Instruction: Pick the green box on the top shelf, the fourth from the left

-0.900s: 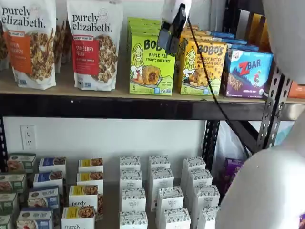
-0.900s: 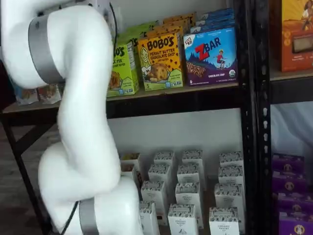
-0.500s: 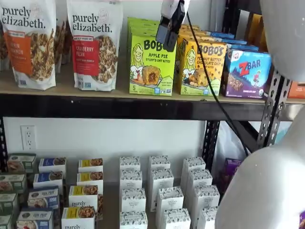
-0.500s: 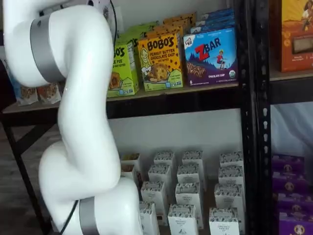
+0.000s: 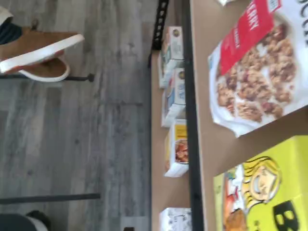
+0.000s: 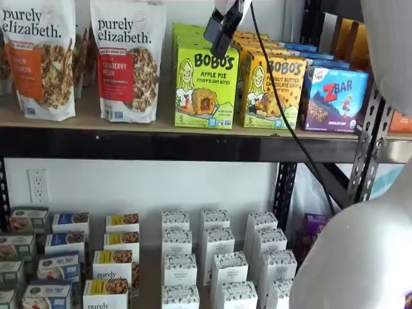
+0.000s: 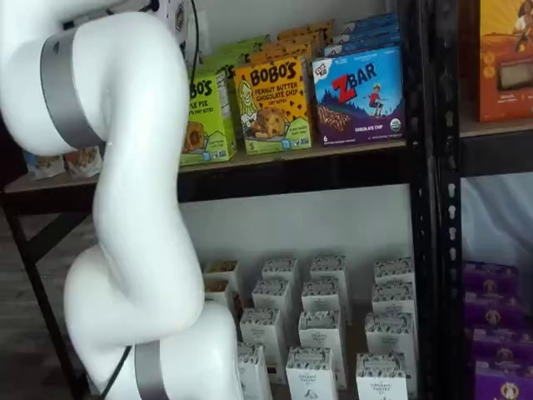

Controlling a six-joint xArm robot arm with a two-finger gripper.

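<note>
The gripper, fingers spread apart and holding nothing, is hanging just above one green box standing on the top shelf.

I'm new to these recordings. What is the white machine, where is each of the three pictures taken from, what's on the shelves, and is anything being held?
The white machine is a jointed robot arm with a two-finger pincer at its end. Two pictures come from fixed cameras facing the shelves from the front, with the arm in between; the third comes from a camera on the arm's wrist, looking down, and is turned on its side.

On the top shelf stand granola bags, the green box marked Bobo's Apple Pie, an orange-yellow Bobo's box and a blue ZBar box. The lower shelf holds rows of small cartons.

In a shelf view the pincer's black fingers hang in front of the green box's top edge. They show side-on, so the pictures don't reveal a gap. No box is in them; nothing is held.
</note>
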